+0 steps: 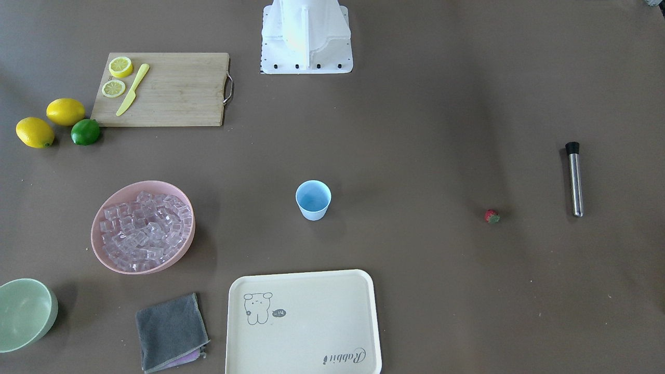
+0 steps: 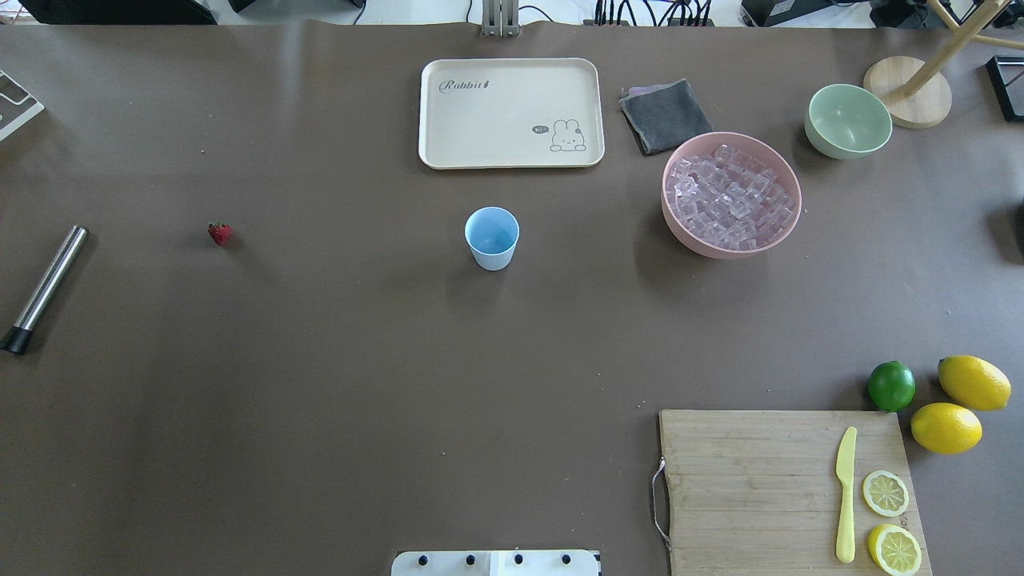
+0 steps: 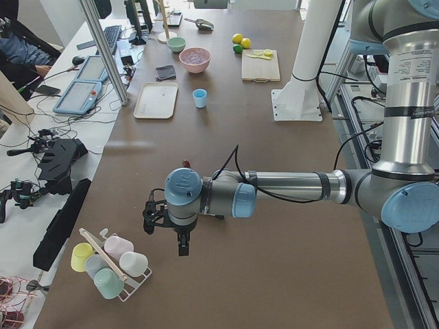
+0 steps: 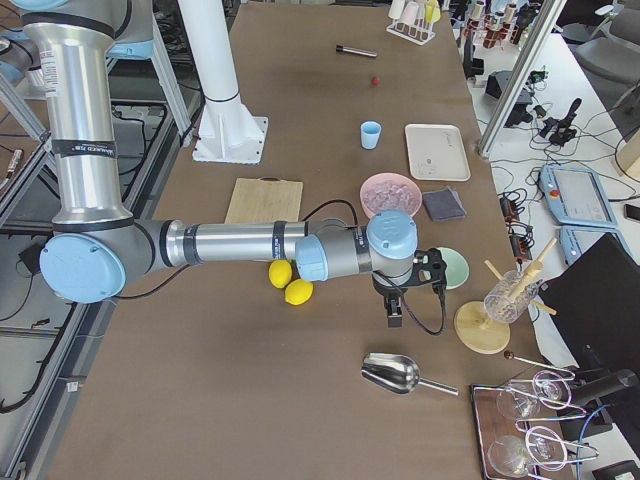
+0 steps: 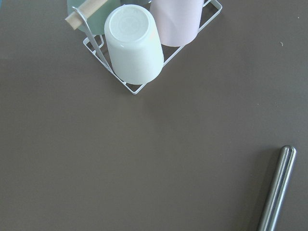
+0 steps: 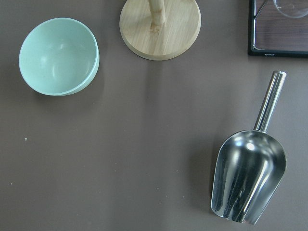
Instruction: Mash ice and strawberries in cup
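The light-blue cup (image 2: 492, 238) (image 1: 313, 199) stands upright mid-table, and nothing shows inside it. The ice (image 2: 732, 200) (image 1: 146, 228) fills a pink bowl (image 2: 788, 228) to the robot's right of the cup. One small red strawberry (image 2: 220, 233) (image 1: 492, 216) lies far to the cup's left. A steel muddler (image 2: 44, 288) (image 5: 276, 192) with a black end lies beyond it. My left gripper (image 3: 182, 245) hangs over the table's left end. My right gripper (image 4: 394, 312) hangs over the right end, near the green bowl. I cannot tell whether either is open or shut.
A cream tray (image 2: 512, 112) and a grey cloth (image 2: 666, 116) lie beyond the cup. A pale green bowl (image 6: 58, 55), a wooden stand (image 6: 160, 26) and a metal scoop (image 6: 248, 175) sit at the right end. A cutting board (image 2: 752, 480), lemons and a lime (image 2: 891, 385) are near right. A cup rack (image 5: 134, 41) is at the left end.
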